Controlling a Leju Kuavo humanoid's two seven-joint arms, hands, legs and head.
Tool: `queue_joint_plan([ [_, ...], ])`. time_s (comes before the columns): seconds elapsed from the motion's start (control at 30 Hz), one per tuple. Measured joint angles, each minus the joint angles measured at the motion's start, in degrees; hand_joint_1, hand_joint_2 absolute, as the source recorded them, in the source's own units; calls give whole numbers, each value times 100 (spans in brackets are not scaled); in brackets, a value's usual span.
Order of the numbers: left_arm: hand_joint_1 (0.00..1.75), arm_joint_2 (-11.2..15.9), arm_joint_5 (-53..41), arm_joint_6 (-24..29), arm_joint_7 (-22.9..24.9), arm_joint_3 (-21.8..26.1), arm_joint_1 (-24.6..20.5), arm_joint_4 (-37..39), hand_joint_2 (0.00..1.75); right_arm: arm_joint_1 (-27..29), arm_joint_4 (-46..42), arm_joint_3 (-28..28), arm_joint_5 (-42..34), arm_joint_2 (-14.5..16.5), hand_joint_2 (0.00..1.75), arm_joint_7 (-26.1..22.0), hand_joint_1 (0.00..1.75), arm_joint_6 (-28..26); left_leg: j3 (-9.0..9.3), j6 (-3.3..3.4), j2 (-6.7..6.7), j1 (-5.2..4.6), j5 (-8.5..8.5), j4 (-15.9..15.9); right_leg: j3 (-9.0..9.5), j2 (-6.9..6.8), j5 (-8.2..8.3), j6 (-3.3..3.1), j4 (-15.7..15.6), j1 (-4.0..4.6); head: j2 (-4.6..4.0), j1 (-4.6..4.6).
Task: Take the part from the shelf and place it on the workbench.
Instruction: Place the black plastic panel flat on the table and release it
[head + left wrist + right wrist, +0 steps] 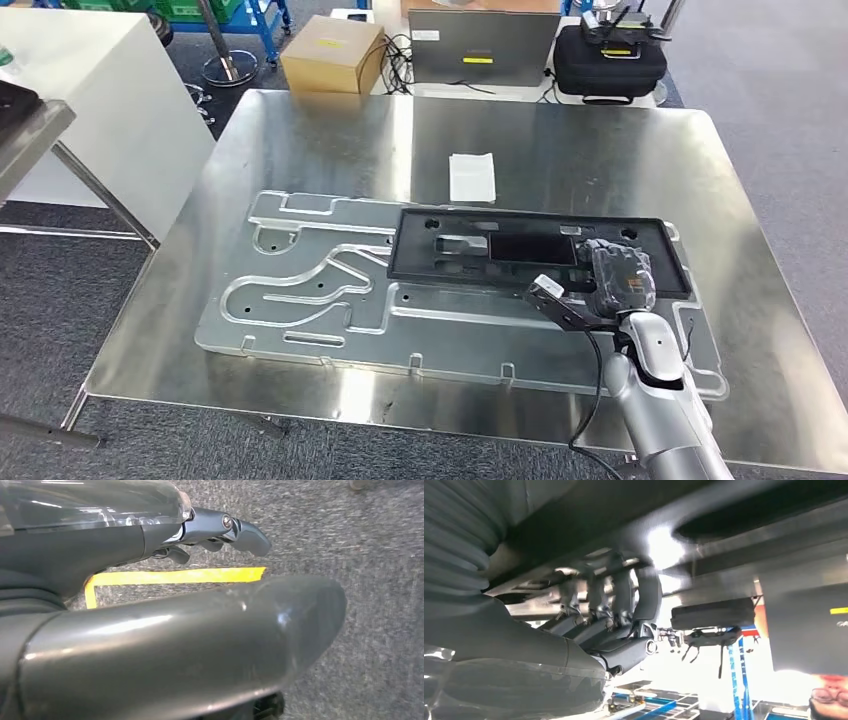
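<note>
A: Lying flat across the middle of the head view, the black rectangular plastic frame part (530, 255) is seen on the embossed silver metal plate (300, 300), which itself rests on the shiny steel workbench (560, 140). Its long axis runs left to right in the frame.

B: And the right hand (620, 280)?

A: It is placed on the part's lower-right end, at the lower right of centre, with the silver arm coming up from the bottom edge. The fingers are laid over the near rim, so the part sits directly under and ahead of them. In the right wrist view the dark fingers (624, 605) are curled against a dark surface; whether the rim is gripped or merely touched cannot be told.

B: The left hand (220, 530)?

A: It is hung over grey carpet and a strip of yellow floor tape (175, 576), with its fingers loosely apart and nothing held. The right hand is judged far nearer.

B: So what is left?

A: The part appears already set down; a release and a lift clear of the rim are likely needed.
</note>
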Motion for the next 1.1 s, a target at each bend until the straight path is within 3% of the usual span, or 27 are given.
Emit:
queue_joint_plan([
  [0.07,0,10,29,3,0,1,13,1,0,-23,135,10,-32,1,175,7,0,-54,39,37,0,-26,13,-85,12,3,15,54,-43,-5,0,-2],
  [0.17,0,21,50,3,16,2,27,1,0,-27,261,-11,-118,-26,175,5,0,-121,244,98,11,46,-6,-429,-30,5,-102,128,46,7,0,29],
  [0.27,0,20,56,4,57,2,26,1,0,21,352,-52,-187,-46,175,-36,0,-176,342,131,27,64,-29,-553,-550,1,-487,177,1002,-10,-1,69],
  [0.3,0,19,60,5,67,2,30,1,0,47,365,-71,-202,-48,175,-50,0,-185,364,126,30,68,-56,-542,-720,-1,-528,199,1285,-25,0,67],
  [0.33,0,17,65,5,70,2,37,2,0,72,372,-95,-215,-49,175,-61,0,-188,396,114,29,79,-96,-522,-804,-3,-459,223,1383,-44,-1,67],
  [0.37,0,16,69,5,70,2,44,2,0,93,377,-115,-224,-50,175,-69,0,-189,435,94,25,97,-144,-492,-778,-6,-279,249,1259,-67,-1,68],
  [0.4,0,14,71,5,70,3,51,3,0,111,378,-130,-235,-51,175,-80,0,-189,474,64,18,119,-203,-448,-656,-14,-27,278,944,-94,-1,69],
  [0.47,0,11,74,5,69,3,50,3,0,143,381,-142,-252,-48,175,-106,0,-188,509,-19,0,139,-327,-327,-384,-24,255,305,323,-112,-1,74],
  [0.5,0,10,77,5,67,3,42,3,0,151,378,-140,-262,-44,175,-121,0,-188,508,-63,-8,135,-373,-279,-303,-26,278,285,155,-107,-1,69],
  [0.6,0,-2,88,-1,61,1,22,5,0,156,355,-124,-278,-25,175,-157,0,-183,525,-165,-31,135,-430,-248,-237,-36,197,157,94,-69,-1,35],
  [0.67,0,-11,124,-69,52,2,27,7,0,161,338,-122,-282,-2,175,-175,0,-165,497,-216,-31,148,-584,-100,-187,-79,222,81,38,-82,-1,14],
  [0.77,0,-12,199,-231,21,20,39,8,0,169,328,-148,-275,15,175,-183,0,-155,133,-260,-9,153,-1164,817,-187,-152,269,19,-7,-96,-1,-32],
  [0.83,0,-10,215,-278,7,32,59,8,0,174,328,-175,-269,15,175,-179,0,-155,-42,-281,-2,169,-1340,1300,-218,-176,288,28,-1,-104,-1,-34],
  [0.87,0,-10,219,-289,4,35,71,8,0,175,328,-191,-267,15,175,-177,0,-155,12,-292,1,184,-1258,1246,-234,-180,301,43,7,-116,-1,-34],
  [0.9,0,-10,221,-293,3,37,79,8,0,173,328,-203,-264,15,175,-172,0,-155,157,-303,3,201,-1089,992,-248,-178,312,62,20,-132,-1,-34],
  [0.97,0,-16,223,-294,-1,38,80,10,0,152,326,-235,-256,10,175,-160,0,-155,552,-340,-17,229,-733,201,-293,-165,342,130,63,-144,0,-52],
  [1.0,0,-19,224,-294,-2,39,77,11,0,142,324,-253,-253,6,175,-154,0,-156,663,-334,-32,230,-637,-50,-320,-156,369,175,77,-133,0,-59],
  [1.1,0,-23,224,-295,-5,40,90,15,0,142,322,-306,-250,-8,175,-145,0,-157,652,-225,-41,192,-539,-167,-364,-129,499,319,31,-115,-1,-64],
])
